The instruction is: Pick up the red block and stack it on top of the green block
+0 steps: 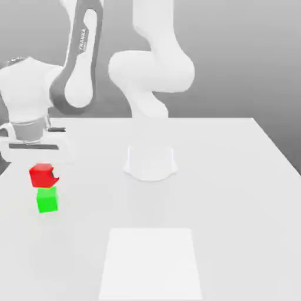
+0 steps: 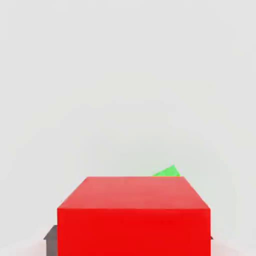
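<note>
The red block hangs just over the green block near the exterior view's left edge of the table. Their faces nearly meet, and whether they touch I cannot tell. My gripper comes down from the white hand above and is shut on the red block, with a dark finger showing at its side. In the hand view the red block looms large between dark fingertips, and only a corner of the green block peeks out from behind it.
The arm's white base stands mid-table, to the exterior view's right of the blocks. A lighter square patch lies flat on the white table near its front edge.
</note>
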Motion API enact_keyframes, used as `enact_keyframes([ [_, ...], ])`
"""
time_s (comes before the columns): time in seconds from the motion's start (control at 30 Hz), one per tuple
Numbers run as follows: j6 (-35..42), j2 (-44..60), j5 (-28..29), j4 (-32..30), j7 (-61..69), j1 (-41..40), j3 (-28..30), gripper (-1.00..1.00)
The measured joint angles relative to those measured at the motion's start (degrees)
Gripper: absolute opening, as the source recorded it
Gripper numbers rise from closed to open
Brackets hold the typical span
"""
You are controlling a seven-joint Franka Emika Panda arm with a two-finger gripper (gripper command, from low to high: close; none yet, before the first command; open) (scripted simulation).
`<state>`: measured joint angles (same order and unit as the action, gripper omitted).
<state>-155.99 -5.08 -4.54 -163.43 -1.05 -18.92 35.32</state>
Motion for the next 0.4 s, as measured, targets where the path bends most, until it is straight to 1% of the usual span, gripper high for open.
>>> enact_keyframes([
  [0.23,-5.16,4.99,-6.9,-0.13,4.85,1.59,0.01,-1.0],
  [0.4,-9.96,8.32,-8.42,-0.85,5.85,1.65,0.03,-1.0],
])
